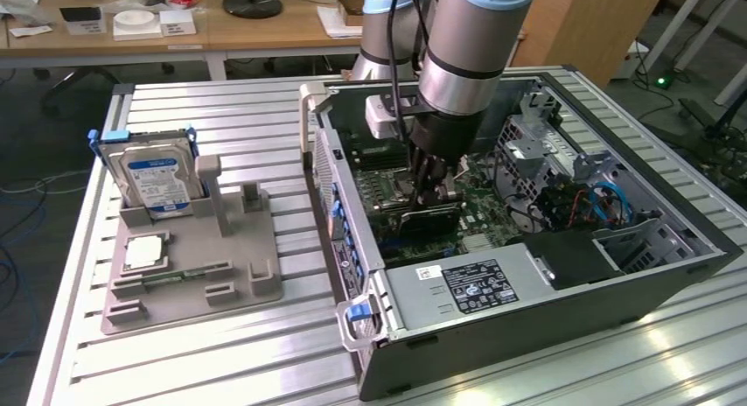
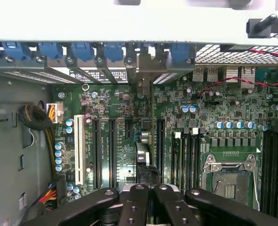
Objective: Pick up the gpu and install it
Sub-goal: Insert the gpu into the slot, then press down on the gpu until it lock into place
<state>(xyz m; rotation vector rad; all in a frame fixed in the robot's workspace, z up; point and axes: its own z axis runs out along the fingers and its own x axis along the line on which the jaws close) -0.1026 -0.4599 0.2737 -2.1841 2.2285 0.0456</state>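
Arm is down inside the open PC case (image 1: 653,275), which lies on its side on the slatted aluminium table (image 1: 233,353). Gripper (image 1: 435,194) sits low over the motherboard (image 1: 485,215), fingers pinched shut on the top edge of the gpu (image 1: 422,219).

In the exterior view the gpu is a dark card standing on edge directly under the gripper, bottom edge at board level, near the middle of the motherboard. Can't tell whether it's fully seated in a slot.

In the wrist view the black fingers (image 2: 134,207) are drawn close together, with the card (image 2: 144,141) seen edge-on between them as a thin strip running up to its silver bracket (image 2: 144,70) at the rear slot openings of the case. It lines up between the long black expansion slots (image 2: 111,150) and next to another one (image 2: 160,146). The empty CPU socket (image 2: 229,181) is beside that, well apart from the card.

On the table, toward the exterior view's left, a grey parts fixture (image 1: 192,266) holds 1 silver hard drive (image 1: 157,183) with a blue-white label, upright. A narrow green memory stick (image 1: 187,274) lies in a fixture groove.
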